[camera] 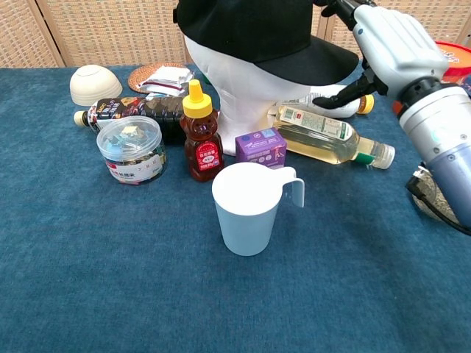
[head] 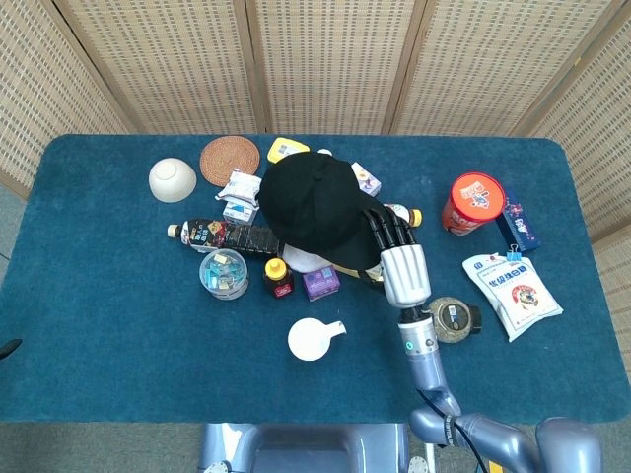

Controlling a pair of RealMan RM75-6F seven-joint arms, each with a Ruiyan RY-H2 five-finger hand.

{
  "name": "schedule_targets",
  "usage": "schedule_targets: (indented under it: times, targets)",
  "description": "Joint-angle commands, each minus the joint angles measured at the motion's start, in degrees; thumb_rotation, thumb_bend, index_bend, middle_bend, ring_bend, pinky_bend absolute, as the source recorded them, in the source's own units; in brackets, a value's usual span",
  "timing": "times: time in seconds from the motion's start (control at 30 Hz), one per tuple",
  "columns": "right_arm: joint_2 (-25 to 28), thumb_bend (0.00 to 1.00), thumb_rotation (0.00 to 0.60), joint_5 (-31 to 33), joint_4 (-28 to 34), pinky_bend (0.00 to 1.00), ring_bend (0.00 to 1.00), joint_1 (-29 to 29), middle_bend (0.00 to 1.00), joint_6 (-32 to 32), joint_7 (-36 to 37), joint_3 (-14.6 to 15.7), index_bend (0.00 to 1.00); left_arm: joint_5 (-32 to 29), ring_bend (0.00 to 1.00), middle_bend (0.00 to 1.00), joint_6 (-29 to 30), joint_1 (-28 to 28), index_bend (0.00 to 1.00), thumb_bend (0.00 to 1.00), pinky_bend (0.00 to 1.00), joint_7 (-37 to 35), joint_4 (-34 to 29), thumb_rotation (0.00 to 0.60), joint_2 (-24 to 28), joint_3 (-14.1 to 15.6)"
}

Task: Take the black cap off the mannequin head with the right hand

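Step in hand: approach/reach, grasp not yet made. The white-and-black right hand [head: 399,258] hovers at the brim end of the black fabric baseball cap [head: 317,207], which sits on the white mannequin head [camera: 246,88] mid-table on the blue cloth-covered table [head: 118,325].

Hand state: fingers spread, nothing held. In chest view the fingers reach over the brim top while the thumb [camera: 346,94] lies below the brim edge, so the brim sits roughly between them; can't tell if there's contact.

Cap rel. to hand: just left of it and slightly further back, brim pointing toward the hand.

Next move, imo: close thumb + fingers on the brim, then lift up and off w/o tipping the head onto the clear plastic bottle of yellowish liquid [camera: 331,136] lying beside it.

Left hand: only a black fingertip visible, at the left edge of the head view.
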State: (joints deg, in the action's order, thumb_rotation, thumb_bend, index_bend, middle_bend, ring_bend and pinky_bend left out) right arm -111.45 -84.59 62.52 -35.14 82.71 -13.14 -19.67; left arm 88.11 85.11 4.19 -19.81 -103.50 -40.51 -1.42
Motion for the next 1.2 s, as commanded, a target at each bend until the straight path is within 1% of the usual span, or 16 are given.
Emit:
schedule_targets:
  times: [0.03,0.13,0.2,0.27,0.33,0.37,0.43,0.5,0.53,0.6,0.7,0.83,0.93,1.07,1.2]
  targets:
    - [-1.4,0.0,0.6,0.3,-1.9,0.2,0.12,-1.0,0.18,0.7,0.2,-0.9,0.13,-0.6,0.0,0.0,-0.1,-0.1,0.0,0.08,0.0,-1.0,0.8,0.6,-0.1,-0.1]
    - [-2.8,0.0,0.6,0.2,-4.7,0.23,0.14,-2.0,0.21,1.6,1.8,-1.3,0.17,-1.1,0.0,0.0,-0.1,-0.2,0.0,0.08,0.0,-1.7,1.6,0.6,0.0,-0.2]
    - [-3.7,0.03,0.6,0.1,-6.5,0.25,0.16,-2.5,0.24,1.8,2.7,-1.3,0.19,-1.7,0.0,0.0,0.0,-0.3,0.0,0.08,0.0,-2.1,2.2,0.6,0.0,-0.4]
    - [-4.6,0.08,0.6,-0.1,-8.5,0.26,0.18,-3.0,0.26,2.5,3.7,-1.2,0.21,-2.1,0.0,0.0,-0.1,-0.4,0.0,0.08,0.0,-2.7,2.7,0.6,0.0,-0.5]
    - [-5.7,0.18,0.6,-0.5,-10.6,0.28,0.22,-3.4,0.3,3.7,5.0,-1.3,0.24,-2.3,0.0,0.0,-0.1,-0.5,0.0,0.08,0.0,-3.2,3.0,0.6,0.0,-0.5]
    - [-6.4,0.24,0.6,-0.5,-12.0,0.31,0.25,-3.6,0.33,4.3,5.7,-1.3,0.27,-2.4,0.0,0.0,-0.1,-0.5,0.0,0.08,0.0,-3.3,3.2,0.6,0.0,-0.5]
    - [-7.4,0.35,0.6,-0.8,-14.1,0.39,0.34,-4.0,0.42,5.4,7.0,-1.4,0.33,-2.4,0.0,0.0,-0.3,-0.5,0.0,0.08,0.0,-3.6,3.5,0.6,-0.1,-0.5]
    - [-8.5,0.42,0.6,-1.2,-17.1,0.48,0.41,-4.6,0.49,6.9,8.1,-1.5,0.39,-2.4,0.0,0.0,-0.6,-0.4,0.0,0.08,0.0,-4.0,3.8,0.6,-0.2,-0.5]
    - [-8.9,0.46,0.6,-1.3,-18.2,0.53,0.45,-4.8,0.52,7.5,8.8,-1.5,0.43,-2.5,0.0,0.0,-0.7,-0.4,0.0,0.08,0.0,-4.1,3.9,0.6,-0.3,-0.5]
    - [-9.6,0.49,0.6,-1.5,-20.2,0.59,0.5,-5.1,0.58,8.3,10.1,-1.6,0.48,-2.6,0.0,0.0,-1.0,-0.2,0.0,0.08,0.0,-4.3,4.1,0.6,-0.4,-0.5]
    - [-10.3,0.55,0.6,-1.4,-22.2,0.67,0.57,-5.7,0.64,9.5,11.6,-1.9,0.54,-2.6,0.0,0.0,-1.3,-0.1,0.0,0.08,0.0,-4.5,4.4,0.6,-0.5,-0.6]
    - [-10.8,0.6,0.6,-1.3,-24.3,0.75,0.62,-6.6,0.69,10.7,13.2,-2.5,0.59,-2.8,0.0,0.0,-1.6,0.0,0.0,0.08,0.0,-4.7,4.6,0.6,-0.7,-0.6]
    - [-11.0,0.61,0.6,-1.2,-25.5,0.78,0.64,-7.2,0.7,11.4,14.0,-2.7,0.61,-2.7,0.0,0.0,-1.6,-0.1,0.0,0.08,0.0,-4.8,4.7,0.6,-0.8,-0.6]
    - [-10.9,0.62,0.6,-0.9,-25.9,0.8,0.65,-8.2,0.72,12.2,14.7,-3.4,0.61,-2.6,0.0,0.0,-1.5,-0.2,0.0,0.08,0.0,-5.1,5.0,0.6,-0.9,-0.6]
    - [-10.2,0.63,0.6,-0.9,-25.0,0.8,0.66,-9.1,0.72,13.5,14.5,-4.0,0.61,-2.8,0.0,0.0,-1.9,-0.1,0.0,0.08,0.0,-5.7,5.4,0.6,-1.0,-0.6]
